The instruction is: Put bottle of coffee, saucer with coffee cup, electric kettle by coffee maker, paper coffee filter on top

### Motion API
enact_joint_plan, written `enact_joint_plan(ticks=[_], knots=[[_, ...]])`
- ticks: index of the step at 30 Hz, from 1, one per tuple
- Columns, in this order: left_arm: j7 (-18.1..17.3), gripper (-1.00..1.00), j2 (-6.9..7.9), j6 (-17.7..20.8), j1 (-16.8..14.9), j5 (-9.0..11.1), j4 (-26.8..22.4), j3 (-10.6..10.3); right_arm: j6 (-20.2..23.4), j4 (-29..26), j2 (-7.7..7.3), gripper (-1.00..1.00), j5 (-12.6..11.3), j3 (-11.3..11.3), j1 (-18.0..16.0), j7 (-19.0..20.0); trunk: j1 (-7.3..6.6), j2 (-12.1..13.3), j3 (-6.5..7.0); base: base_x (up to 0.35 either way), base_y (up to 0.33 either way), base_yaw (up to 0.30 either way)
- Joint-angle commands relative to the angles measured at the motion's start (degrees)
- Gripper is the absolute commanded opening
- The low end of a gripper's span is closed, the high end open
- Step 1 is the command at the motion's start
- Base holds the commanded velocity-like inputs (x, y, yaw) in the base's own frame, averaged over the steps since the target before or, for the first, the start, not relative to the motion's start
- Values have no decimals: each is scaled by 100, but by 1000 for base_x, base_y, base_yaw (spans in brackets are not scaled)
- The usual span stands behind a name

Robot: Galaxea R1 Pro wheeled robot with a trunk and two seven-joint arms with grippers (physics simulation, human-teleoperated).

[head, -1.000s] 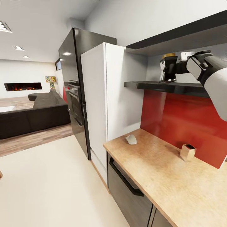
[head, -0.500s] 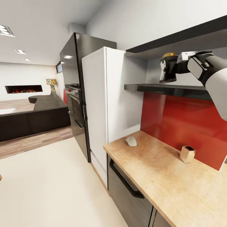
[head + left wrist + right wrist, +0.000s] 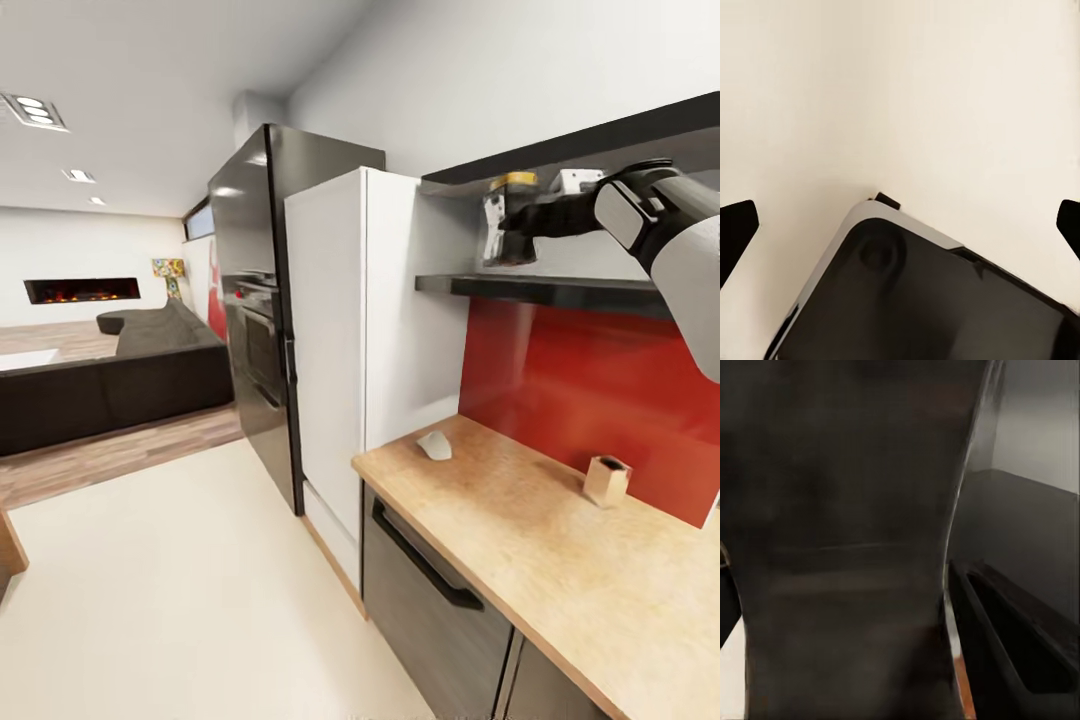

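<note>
The bottle of coffee (image 3: 497, 225), dark with a yellow cap and white label, hangs just above the kitchen shelf (image 3: 560, 291) near its left end. My right gripper (image 3: 512, 222) is shut on it. In the right wrist view the bottle (image 3: 847, 547) is a dark close-up mass, with one finger (image 3: 1020, 649) beside it. The paper coffee filter (image 3: 435, 445) lies on the kitchen countertop (image 3: 540, 560) near its left end. My left gripper (image 3: 900, 225) is open and empty over the pale floor, above my own dark base (image 3: 922, 300).
A small wooden box (image 3: 606, 480) stands on the counter against the red backsplash (image 3: 590, 400). A white tall cabinet (image 3: 345, 350) and black fridge (image 3: 255, 300) stand left of the counter. Beyond is open pale floor (image 3: 180, 600), then a dark sofa (image 3: 110, 375).
The bottle, held in my right gripper, has risen slightly off the shelf and moved toward the shelf's left end. The head view has shifted, so the whole scene slid right.
</note>
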Motion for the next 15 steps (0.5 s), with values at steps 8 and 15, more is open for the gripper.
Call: enact_joint_plan(ticks=[8,15], knots=[[1,100,-2,-15,-2,15,4,28,1189,187,184,-100,-22,74,4,1025,1,-4,72,-176,251,0],[-23,100,22,-17,-2,49,4,59,1562,722,978,-100,78,80,123,1365,1,-4,135,-176,243,0]])
